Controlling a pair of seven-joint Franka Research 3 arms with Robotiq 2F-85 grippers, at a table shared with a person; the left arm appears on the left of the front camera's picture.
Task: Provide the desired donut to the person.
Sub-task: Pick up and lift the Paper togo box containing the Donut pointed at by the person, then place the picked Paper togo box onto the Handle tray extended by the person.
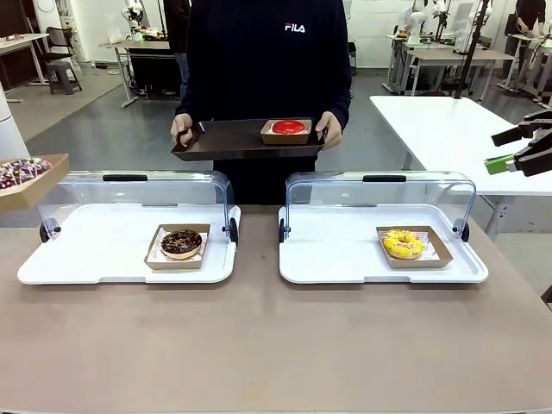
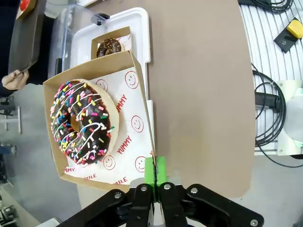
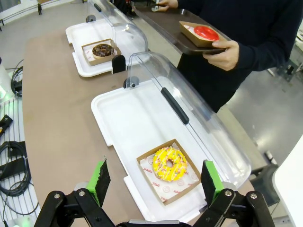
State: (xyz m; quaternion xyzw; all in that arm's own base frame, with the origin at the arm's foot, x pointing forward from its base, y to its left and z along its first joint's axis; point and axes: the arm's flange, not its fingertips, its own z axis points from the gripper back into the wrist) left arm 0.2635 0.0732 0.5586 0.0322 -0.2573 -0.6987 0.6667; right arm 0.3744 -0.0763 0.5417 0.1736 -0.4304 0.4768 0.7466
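My left gripper (image 2: 155,171) is clamped on the box (image 2: 94,71) of the sprinkle donut (image 2: 80,124), out at 9 o'clock; right gripper (image 3: 155,182) is wide open. The person (image 1: 267,69) at 12 holds a tray (image 1: 224,142) with a red donut (image 1: 288,127), so handover's left, I'd guess.

Brown table (image 1: 259,345): flat, matte top. Two white trays rest directly on it, side by side in the far half, with a narrow gap between them. The left tray (image 1: 95,250) and the right tray (image 1: 332,250) each have a clear domed lid (image 1: 129,194), standing raised along the far edge.
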